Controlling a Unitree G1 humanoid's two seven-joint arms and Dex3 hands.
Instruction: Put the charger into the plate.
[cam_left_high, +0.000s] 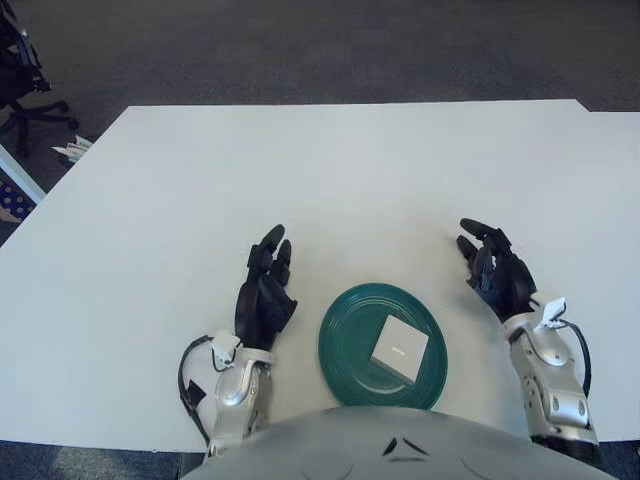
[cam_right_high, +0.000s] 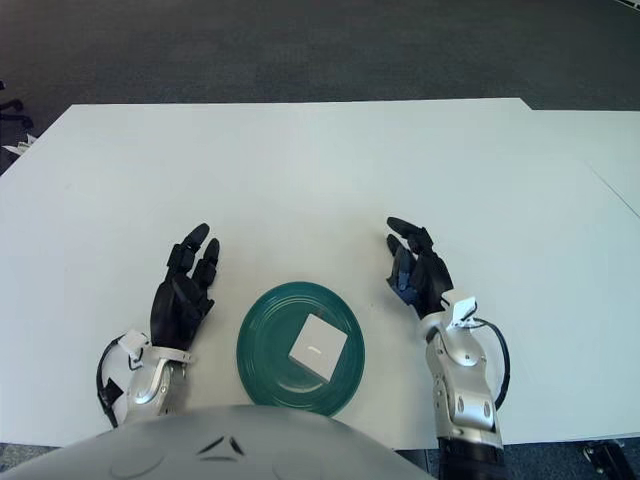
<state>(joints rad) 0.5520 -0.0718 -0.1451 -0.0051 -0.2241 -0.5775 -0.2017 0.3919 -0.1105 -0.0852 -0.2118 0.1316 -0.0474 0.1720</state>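
1. Two robot hands flank the plate, and neither holds anything. Your left robot hand (cam_left_high: 265, 295) shows just left of the green plate (cam_left_high: 345, 345), fingers loosely extended and apart. If you swing it rightward without lifting it, I judge it could clip the plate's rim and slide the plate along the worktop (cam_left_high: 320, 170).

2. The white charger (cam_left_high: 398, 348) already lies inside the plate, on its right half, flat on the dish. The task looks done from here, so the main risk is disturbing it: a nudge to the rim could tip the charger toward the near edge.

3. The plate sits close to the worktop's near edge, just ahead of the robot's body. A push toward you would likely send it off, so keep any motion directed away from that edge.

4. Your right robot hand (cam_left_high: 495, 272) shows just right of the plate, a little farther up the worktop, fingers spread and empty. It is clear of the rim; I would draw it outward or upward, not inward.

5. Open room is wide ahead and to both sides; the far half of the worktop carries nothing, and its right edge is well apart from the right robot hand.
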